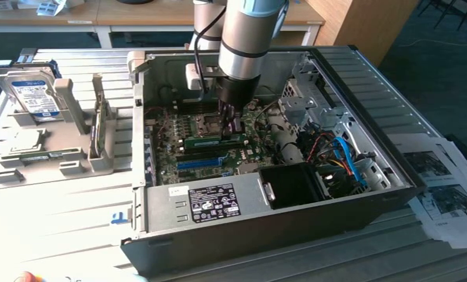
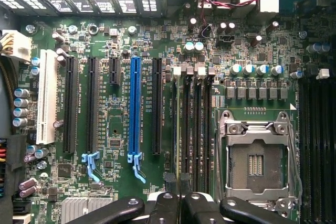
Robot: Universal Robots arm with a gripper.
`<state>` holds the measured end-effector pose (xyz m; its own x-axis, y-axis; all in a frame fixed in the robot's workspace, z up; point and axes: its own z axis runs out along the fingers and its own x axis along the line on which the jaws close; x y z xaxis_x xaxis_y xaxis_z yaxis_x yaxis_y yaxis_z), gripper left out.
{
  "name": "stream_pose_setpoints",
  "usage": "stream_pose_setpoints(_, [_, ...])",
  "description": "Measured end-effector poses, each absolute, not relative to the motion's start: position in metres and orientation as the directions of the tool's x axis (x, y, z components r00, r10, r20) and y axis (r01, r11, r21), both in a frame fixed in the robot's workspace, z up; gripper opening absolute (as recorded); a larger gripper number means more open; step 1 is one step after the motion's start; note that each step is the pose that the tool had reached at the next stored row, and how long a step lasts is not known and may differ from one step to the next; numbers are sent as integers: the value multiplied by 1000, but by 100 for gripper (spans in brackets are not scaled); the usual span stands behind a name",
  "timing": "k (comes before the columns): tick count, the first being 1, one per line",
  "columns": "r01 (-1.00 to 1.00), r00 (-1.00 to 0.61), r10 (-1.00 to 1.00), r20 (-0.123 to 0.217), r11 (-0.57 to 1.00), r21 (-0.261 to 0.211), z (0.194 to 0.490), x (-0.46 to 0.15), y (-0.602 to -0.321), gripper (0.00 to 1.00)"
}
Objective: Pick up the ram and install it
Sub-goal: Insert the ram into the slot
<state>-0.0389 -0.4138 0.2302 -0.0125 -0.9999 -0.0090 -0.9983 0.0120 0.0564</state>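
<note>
Gripper: the gripper [image 1: 233, 130] is seen low inside the open computer case [image 1: 374, 100], its fingers pressed close on the ram [image 1: 214, 141], as far as can be judged from the exterior view.
Ram: it is held lengthwise just above the motherboard [image 2: 121, 108], beside the processor socket [image 2: 257, 156] and near the memory slots [image 2: 195, 129].
Risk, alignment: if the stick is not set square over one slot, its edge may be driven onto the slot wall.
Risk, grip: a thin board pinched at one spot may be tilted or slipped when pressed.
Risk, force: the motherboard may be flexed by an uneven push.
</note>
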Motion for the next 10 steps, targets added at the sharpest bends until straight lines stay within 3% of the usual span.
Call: stream_pose_setpoints(10, [-998, -12, -1000, -9, 12, 56, 230, -41, -414, 12])
